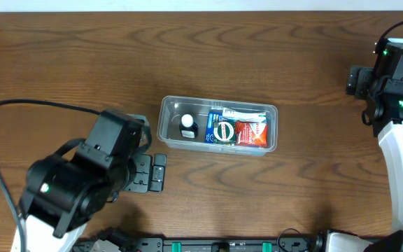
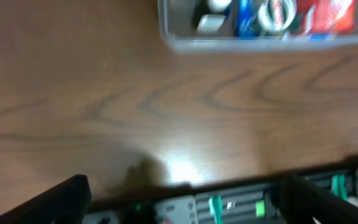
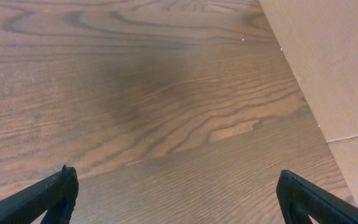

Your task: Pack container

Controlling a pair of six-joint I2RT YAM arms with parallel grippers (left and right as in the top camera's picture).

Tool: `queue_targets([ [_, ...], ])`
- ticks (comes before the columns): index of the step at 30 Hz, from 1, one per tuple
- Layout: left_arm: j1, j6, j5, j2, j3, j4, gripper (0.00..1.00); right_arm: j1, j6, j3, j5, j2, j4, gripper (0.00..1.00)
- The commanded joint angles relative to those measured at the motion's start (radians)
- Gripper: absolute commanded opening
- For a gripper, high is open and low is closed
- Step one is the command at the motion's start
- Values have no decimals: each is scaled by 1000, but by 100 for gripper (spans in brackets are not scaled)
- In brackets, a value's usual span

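Container (image 1: 171,119), with small packets (image 1: 250,133) inside, sits near the left gripper (image 2: 185,183), ahead of it and slightly to its right, long axis lying crosswise to that gripper's reach. Its jaws stand wide apart and empty, and it is much the nearer. The right gripper (image 3: 178,175), likewise spread wide on nothing, is well apart on the container's far side.

One clear container (image 1: 168,120) stands on the single tabletop (image 1: 82,63). Five things can be counted inside it: one small dark bottle (image 1: 187,126) with a white cap, one blue packet (image 1: 214,119), one round green-and-white item (image 1: 224,130), one red packet (image 1: 251,133) and one whitish packet (image 1: 249,113). There are two end effectors, the left end effector (image 2: 185,205) and the right end effector (image 3: 179,193), each with two fingers.
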Motion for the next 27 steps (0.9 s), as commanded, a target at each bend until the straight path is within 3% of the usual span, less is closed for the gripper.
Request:
queue_targets([
  [1,2,20,-38,-59,-3,53,98,-4,15,2,10,-6,-1,99],
  [4,6,31,-65,-115,-44,129,98,-4,15,2,10,-6,-1,99],
  [12,210,233,-45,-302,-323,479,98,-4,15,2,10,-6,-1,99],
  [22,426,246,48,-635,-769,988,98,-4,15,2,10,-6,-1,99],
  [27,489,245,76,-803,-969,1157,98,-4,14,2,10,-6,-1,99],
])
